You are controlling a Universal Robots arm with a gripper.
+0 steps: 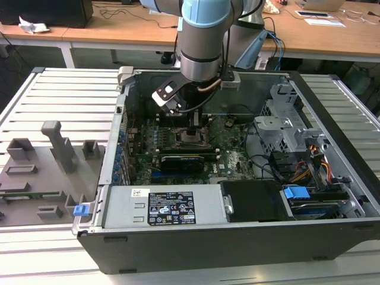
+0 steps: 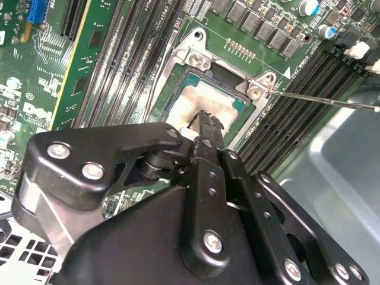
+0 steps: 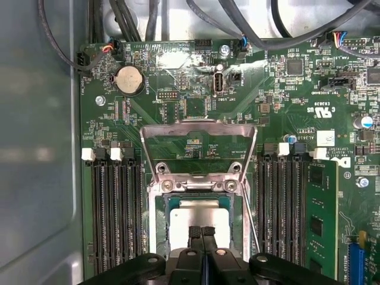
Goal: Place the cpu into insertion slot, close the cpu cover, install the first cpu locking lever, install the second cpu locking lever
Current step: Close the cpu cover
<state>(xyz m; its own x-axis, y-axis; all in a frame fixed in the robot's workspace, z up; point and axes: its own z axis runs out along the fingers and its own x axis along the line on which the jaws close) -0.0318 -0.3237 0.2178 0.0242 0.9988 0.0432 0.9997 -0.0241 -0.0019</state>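
The cpu (image 3: 199, 214) lies flat in the insertion slot (image 3: 159, 219), its pale silver top showing in both wrist views (image 2: 205, 98). My gripper (image 3: 202, 231) hovers right over it with its black fingertips (image 2: 206, 120) pressed together and nothing visibly held between them. The cpu cover (image 3: 199, 126), a silvery frame plate, stands swung open on its hinge on the far side of the socket. A thin locking lever (image 2: 320, 99) sticks out loose beside the socket (image 3: 252, 217). In the exterior view my gripper (image 1: 193, 123) reaches down into the open computer case over the socket (image 1: 190, 138).
Black memory slots (image 3: 116, 208) flank the socket on both sides. A long black card (image 1: 181, 161) lies just in front of the socket in the exterior view. Case walls, a drive cage (image 1: 288, 127) and cables (image 1: 314, 166) surround the motherboard. A grey fixture tray (image 1: 41, 172) sits outside the case.
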